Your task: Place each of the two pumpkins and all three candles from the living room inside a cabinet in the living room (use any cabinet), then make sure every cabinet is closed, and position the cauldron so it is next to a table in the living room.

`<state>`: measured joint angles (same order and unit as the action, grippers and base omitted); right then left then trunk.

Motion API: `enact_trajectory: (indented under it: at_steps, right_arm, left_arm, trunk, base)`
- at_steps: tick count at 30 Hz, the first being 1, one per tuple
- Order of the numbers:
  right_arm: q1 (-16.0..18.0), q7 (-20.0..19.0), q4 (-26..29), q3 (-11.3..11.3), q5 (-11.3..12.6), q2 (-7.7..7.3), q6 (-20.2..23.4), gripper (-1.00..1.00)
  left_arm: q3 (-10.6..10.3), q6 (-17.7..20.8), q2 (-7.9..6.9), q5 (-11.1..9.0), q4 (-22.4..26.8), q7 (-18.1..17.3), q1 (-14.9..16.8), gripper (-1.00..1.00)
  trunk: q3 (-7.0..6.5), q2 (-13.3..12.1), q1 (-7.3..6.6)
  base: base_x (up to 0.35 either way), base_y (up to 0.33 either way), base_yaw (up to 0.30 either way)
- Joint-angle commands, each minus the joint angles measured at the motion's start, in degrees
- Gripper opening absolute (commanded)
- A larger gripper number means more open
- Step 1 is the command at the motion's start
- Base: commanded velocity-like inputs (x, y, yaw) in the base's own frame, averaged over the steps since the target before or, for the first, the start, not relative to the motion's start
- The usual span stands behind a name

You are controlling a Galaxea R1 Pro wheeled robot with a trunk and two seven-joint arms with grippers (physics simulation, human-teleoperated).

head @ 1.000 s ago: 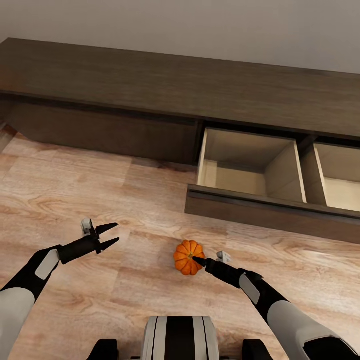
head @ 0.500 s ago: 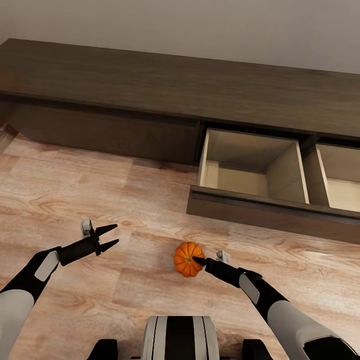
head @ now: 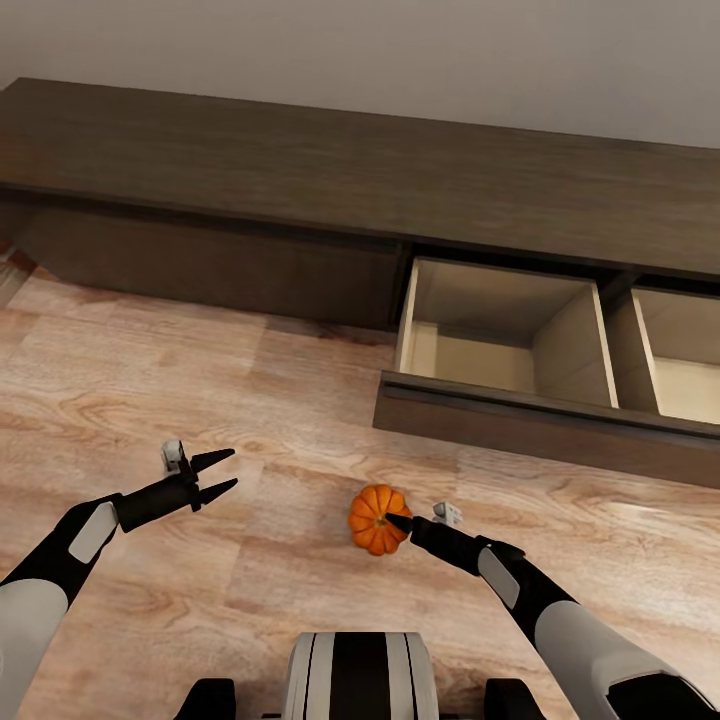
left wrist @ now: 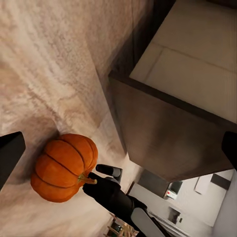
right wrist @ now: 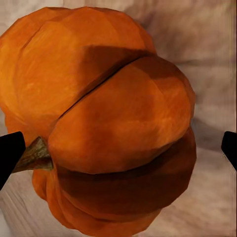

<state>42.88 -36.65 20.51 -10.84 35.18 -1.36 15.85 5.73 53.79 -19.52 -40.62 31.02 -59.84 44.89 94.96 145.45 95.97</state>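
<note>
A small orange pumpkin (head: 377, 519) sits on the light wood floor (head: 140, 380) in the lower centre of the head view, just in front of the open drawer (head: 500, 350) of the long dark cabinet (head: 300, 170). The right gripper (head: 398, 521) reaches in from the lower right with its tip at the pumpkin's near side; in the right wrist view its two fingertips (right wrist: 10, 153) stand wide at either edge of the frame with the pumpkin between them, not yet clamped. The left gripper (head: 222, 470), at centre left of the head view, hangs spread and empty, well apart from the pumpkin. The pumpkin looks rigid, light and smooth-skinned, so its rounded ribs could slip; the surest hold is probably across its widest middle, fingers seated in opposite grooves, rather than on the thin stem (right wrist: 32, 154).
</note>
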Motion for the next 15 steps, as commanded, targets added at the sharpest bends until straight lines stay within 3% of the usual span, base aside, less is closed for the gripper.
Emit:
enact_trajectory:
  at_steps: [1, 9, 15]
  right_arm:
    - [0.0, 0.3, 0.1, -0.2, 0.6, -0.07, 0.4, 1.00]
    - [0.0, 2.3, 0.1, -0.3, 0.5, -0.18, 0.5, 1.00]
    - [0.0, 3.6, 2.4, -0.2, -4.6, 0.05, 0.6, 1.00]
  left_arm:
    - [0.1, 0.3, 0.01, 0.0, 0.0, -0.1, 0.0, 1.00]
    - [0.1, 0.3, 0.01, 0.0, -0.1, -0.1, 0.0, 1.00]
    - [0.1, 0.3, 0.01, 0.0, -0.1, -0.2, 0.0, 1.00]
  trunk:
    - [0.00, 0.0, -0.01]
    - [-0.09, 0.0, -0.01]
    - [-0.04, 0.0, -0.01]
  base:
    - [0.000, 0.000, 0.104]
    - [0.000, 0.000, 0.260]
    - [0.000, 0.000, 0.287]
